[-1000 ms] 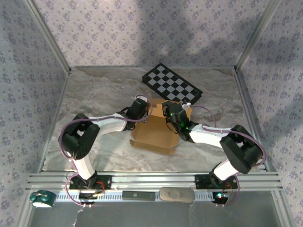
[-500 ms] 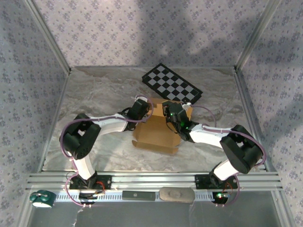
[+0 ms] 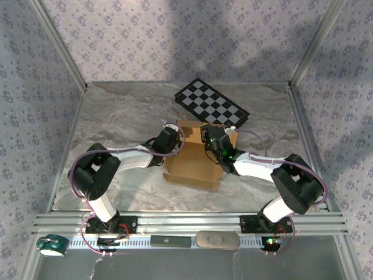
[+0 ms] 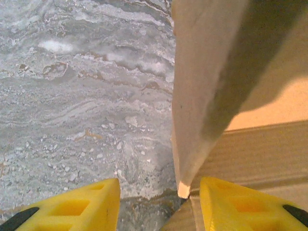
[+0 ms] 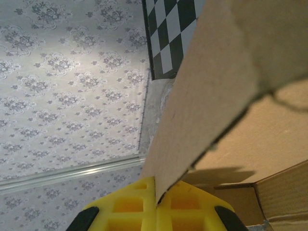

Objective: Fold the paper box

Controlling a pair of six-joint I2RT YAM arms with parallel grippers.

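Observation:
The tan paper box (image 3: 195, 163) lies partly folded at the table's middle, just in front of the checkered board. My left gripper (image 3: 173, 142) is at the box's left side. In the left wrist view its yellow fingers (image 4: 82, 207) stand apart. An upright cardboard flap (image 4: 202, 86) has its lower corner between them, close to the right finger, and is not pinched. My right gripper (image 3: 211, 137) is at the box's far right side. Its fingers (image 5: 139, 207) are shut on the edge of a raised flap (image 5: 216, 91).
A black-and-white checkered board (image 3: 213, 105) lies just behind the box, also seen as the checkered board (image 5: 168, 33) in the right wrist view. Patterned walls enclose the marbled table (image 3: 116, 122). An aluminium rail (image 3: 186, 221) runs along the near edge.
My left gripper has opened and let go of the left flap, and its arm has drawn back a little. The right gripper has kept its hold.

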